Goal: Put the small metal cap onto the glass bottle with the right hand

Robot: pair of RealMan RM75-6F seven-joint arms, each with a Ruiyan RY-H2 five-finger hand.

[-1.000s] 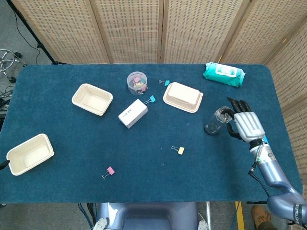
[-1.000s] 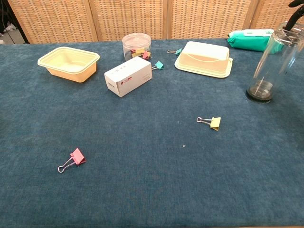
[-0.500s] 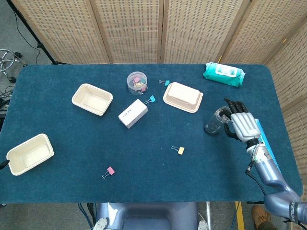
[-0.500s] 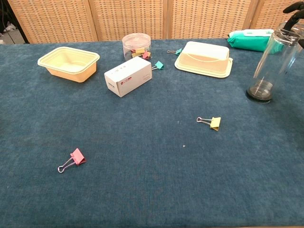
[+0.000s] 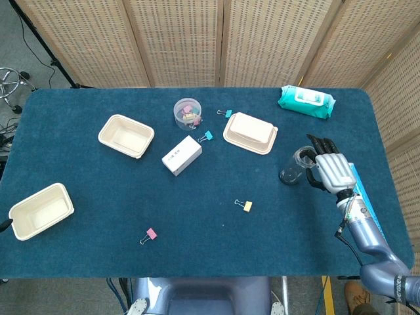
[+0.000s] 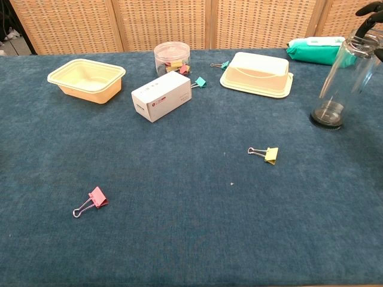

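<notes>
The clear glass bottle (image 5: 293, 168) stands upright at the right side of the blue table; the chest view shows it (image 6: 342, 78) near the right edge. My right hand (image 5: 333, 169) is beside and above the bottle's mouth, its back towards the head camera and its dark fingertips (image 6: 371, 8) reaching over the rim. The small metal cap does not show in either view; what lies under the palm is hidden. My left hand is out of both views but for a dark fingertip at the head view's left edge.
A white lidded box (image 5: 250, 132) lies left of the bottle and a green wipes pack (image 5: 305, 100) behind it. A yellow binder clip (image 5: 245, 205), a small white carton (image 5: 182, 155), a clip jar (image 5: 188, 112) and two open trays (image 5: 126, 135) sit further left.
My right hand has shifted slightly left and closer to the bottle's mouth, then held still. The bottle and the other objects have not moved.
</notes>
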